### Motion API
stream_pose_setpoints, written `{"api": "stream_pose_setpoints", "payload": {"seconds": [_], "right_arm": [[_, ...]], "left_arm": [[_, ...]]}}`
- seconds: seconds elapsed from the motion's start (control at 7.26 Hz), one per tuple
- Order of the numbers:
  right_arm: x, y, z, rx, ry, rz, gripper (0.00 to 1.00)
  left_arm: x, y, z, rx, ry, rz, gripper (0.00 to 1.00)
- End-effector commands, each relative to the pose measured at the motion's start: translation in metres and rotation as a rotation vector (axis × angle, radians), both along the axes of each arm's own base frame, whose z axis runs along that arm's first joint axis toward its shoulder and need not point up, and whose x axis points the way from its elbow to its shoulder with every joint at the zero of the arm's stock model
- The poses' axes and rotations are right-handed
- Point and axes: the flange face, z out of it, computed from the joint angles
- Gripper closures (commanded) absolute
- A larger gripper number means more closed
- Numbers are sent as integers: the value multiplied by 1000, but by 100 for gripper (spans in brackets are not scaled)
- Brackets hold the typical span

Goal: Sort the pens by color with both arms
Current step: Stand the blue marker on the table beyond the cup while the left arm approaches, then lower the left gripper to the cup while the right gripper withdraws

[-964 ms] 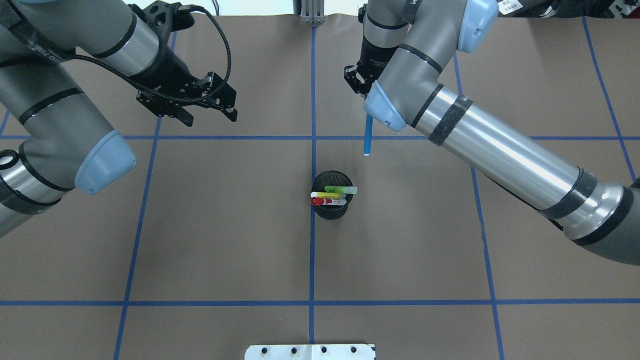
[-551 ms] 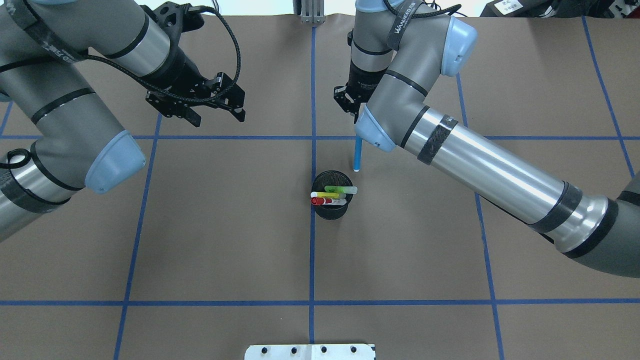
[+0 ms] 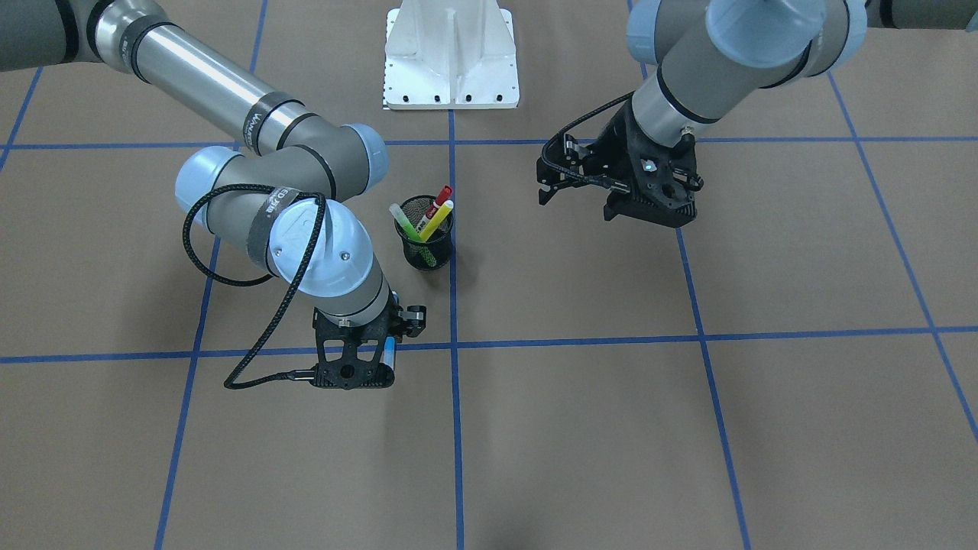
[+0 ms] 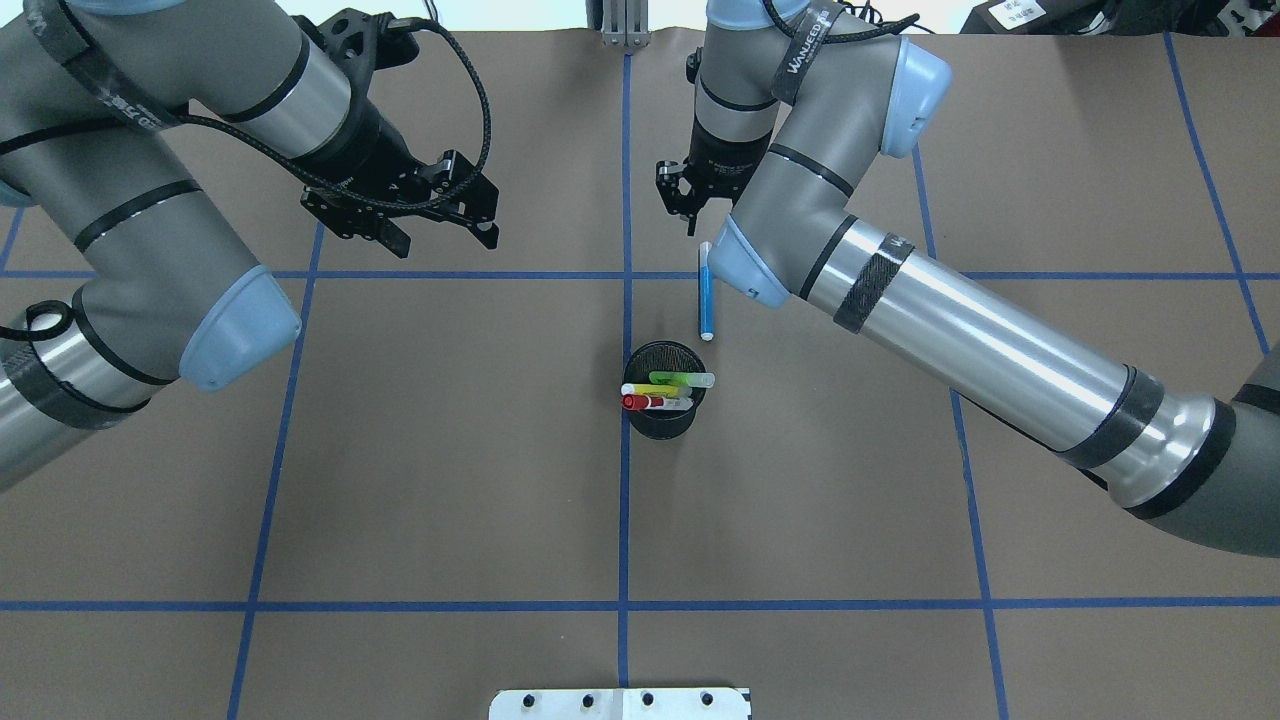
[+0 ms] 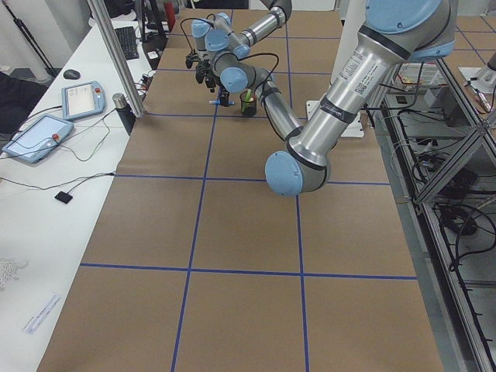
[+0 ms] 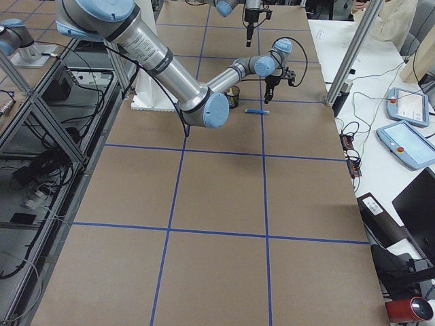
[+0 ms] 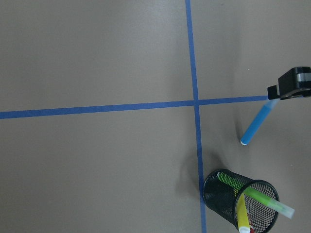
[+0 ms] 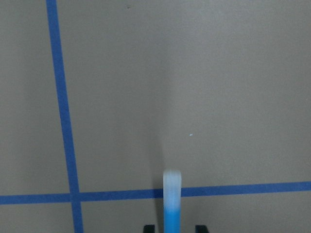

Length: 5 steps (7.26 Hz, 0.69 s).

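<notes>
The blue pen lies on the brown table just beyond the black mesh cup, pointing at it. My right gripper hovers over the pen's far end. Its fingers are open, and the pen shows blurred between them in the right wrist view. In the cup stand the green pen, the yellow pen and the red-capped white pen. Left of the centre line, my left gripper hangs open with nothing in it, well clear of the cup.
Blue tape lines divide the table into squares. The white pedestal base stands at the robot's edge. A side bench with tablets runs along the far edge, and a person stands beside it.
My right arm carried the blue pen leftward toward the cup and let go; the pen now lies on the table. My left gripper drifted slightly to the right.
</notes>
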Motion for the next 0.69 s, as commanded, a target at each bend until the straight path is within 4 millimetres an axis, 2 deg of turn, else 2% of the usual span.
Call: {"api": "stream_pose_setpoints", "payload": {"seconds": [0.0, 0.14, 0.28, 0.41, 0.55], "right_arm": [[46, -22, -7, 127, -17, -36, 1], [75, -30, 7, 181, -17, -60, 1], [98, -40, 14, 175, -33, -72, 1], [113, -43, 11, 168, -36, -67, 1], [126, -42, 10, 152, -10, -76, 1]], "left_arm": [[26, 19, -4, -21, 7, 34, 0], [46, 31, -2, -50, 2, 55, 0], [67, 33, -1, -41, 18, 79, 0], [99, 35, 1, -78, 27, 92, 0], [112, 28, -2, -128, 37, 69, 0]]}}
